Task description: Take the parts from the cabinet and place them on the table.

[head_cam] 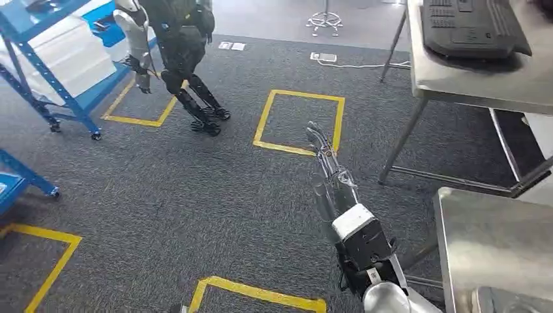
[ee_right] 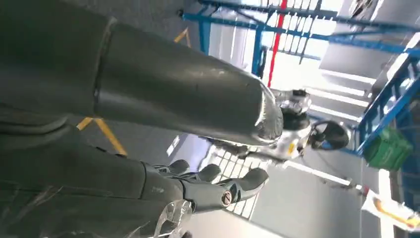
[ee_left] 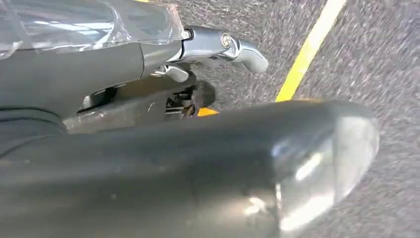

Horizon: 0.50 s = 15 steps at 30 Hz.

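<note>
My right hand (head_cam: 326, 166) reaches forward over the grey carpet, fingers stretched out and apart, with nothing in it. In the right wrist view its thick thumb (ee_right: 198, 94) and dark fingers (ee_right: 218, 186) hold nothing. The left hand (ee_left: 213, 47) hangs over the carpet beside a yellow floor line, thumb (ee_left: 277, 163) and fingers apart and empty. A blue shelf rack (head_cam: 39, 72) with white boxes stands at the far left. A steel table (head_cam: 486, 248) is close on my right.
Another humanoid robot (head_cam: 179, 59) stands by the blue rack. A second steel table (head_cam: 469, 81) at the far right carries a black case (head_cam: 473, 29). Yellow taped squares (head_cam: 300, 124) mark the carpet. A green bin (ee_right: 389, 148) sits on a blue rack.
</note>
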Each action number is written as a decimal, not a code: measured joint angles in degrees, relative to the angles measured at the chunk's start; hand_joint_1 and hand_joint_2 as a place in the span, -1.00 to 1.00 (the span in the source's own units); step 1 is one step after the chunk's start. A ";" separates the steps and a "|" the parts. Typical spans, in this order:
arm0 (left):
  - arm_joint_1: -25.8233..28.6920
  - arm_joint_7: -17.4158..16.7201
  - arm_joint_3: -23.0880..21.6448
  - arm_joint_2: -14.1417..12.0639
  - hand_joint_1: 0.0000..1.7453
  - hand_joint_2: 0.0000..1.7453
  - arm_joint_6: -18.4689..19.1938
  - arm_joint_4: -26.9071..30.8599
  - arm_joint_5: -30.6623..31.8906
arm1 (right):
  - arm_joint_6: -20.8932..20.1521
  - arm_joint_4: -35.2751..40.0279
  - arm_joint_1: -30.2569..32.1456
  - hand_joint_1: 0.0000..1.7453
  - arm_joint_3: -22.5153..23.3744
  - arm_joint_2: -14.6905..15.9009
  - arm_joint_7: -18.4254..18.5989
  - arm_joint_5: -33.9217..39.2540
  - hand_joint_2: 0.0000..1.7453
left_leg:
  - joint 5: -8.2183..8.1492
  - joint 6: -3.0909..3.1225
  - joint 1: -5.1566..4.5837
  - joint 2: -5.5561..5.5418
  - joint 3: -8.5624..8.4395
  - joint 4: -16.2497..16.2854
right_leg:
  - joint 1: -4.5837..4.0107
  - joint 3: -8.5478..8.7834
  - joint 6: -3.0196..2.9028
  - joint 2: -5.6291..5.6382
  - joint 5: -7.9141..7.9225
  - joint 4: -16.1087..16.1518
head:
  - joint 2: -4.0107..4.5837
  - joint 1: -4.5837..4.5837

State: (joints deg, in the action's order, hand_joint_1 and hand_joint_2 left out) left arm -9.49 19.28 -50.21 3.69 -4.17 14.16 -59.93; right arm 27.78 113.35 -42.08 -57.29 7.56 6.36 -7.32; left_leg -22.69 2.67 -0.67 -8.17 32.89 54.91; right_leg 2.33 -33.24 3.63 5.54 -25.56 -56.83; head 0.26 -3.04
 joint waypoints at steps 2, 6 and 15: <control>0.16 -0.09 -0.02 0.22 -1.00 -1.00 0.00 0.00 -0.13 | -0.35 -0.13 -0.21 -1.00 -0.22 -0.26 -0.09 0.87 -1.00 | 0.06 -0.26 0.31 -1.06 0.47 -0.12 | -0.47 -0.22 -0.79 -1.65 -0.01 -0.06 | -0.02 -0.02; 1.10 -0.04 -0.02 0.57 -1.00 -1.00 -0.09 0.00 -0.70 | -1.24 -0.55 -0.43 -1.00 -0.48 -0.79 -1.16 3.03 -1.00 | -1.20 -1.16 0.15 2.03 1.45 1.80 | -0.45 0.58 -2.24 -4.32 -0.23 0.23 | 0.00 -0.15; 1.59 -0.02 -0.02 0.98 -1.00 -1.00 -0.11 -0.02 -1.35 | -4.65 -2.58 0.58 -1.00 -1.92 -2.21 -5.07 8.08 -1.00 | 1.80 0.16 -0.56 10.80 2.69 1.80 | -1.73 3.16 -2.78 -11.46 -2.65 0.29 | 0.00 -0.20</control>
State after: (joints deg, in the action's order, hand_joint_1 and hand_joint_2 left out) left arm -7.90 19.26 -50.23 4.68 -4.28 14.14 -61.29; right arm 23.13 110.77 -41.49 -59.21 5.36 1.29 0.76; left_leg -20.90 2.83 -1.23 2.63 35.59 56.71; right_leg 0.60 -30.09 0.85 -5.92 -28.21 -56.54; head 0.26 -3.23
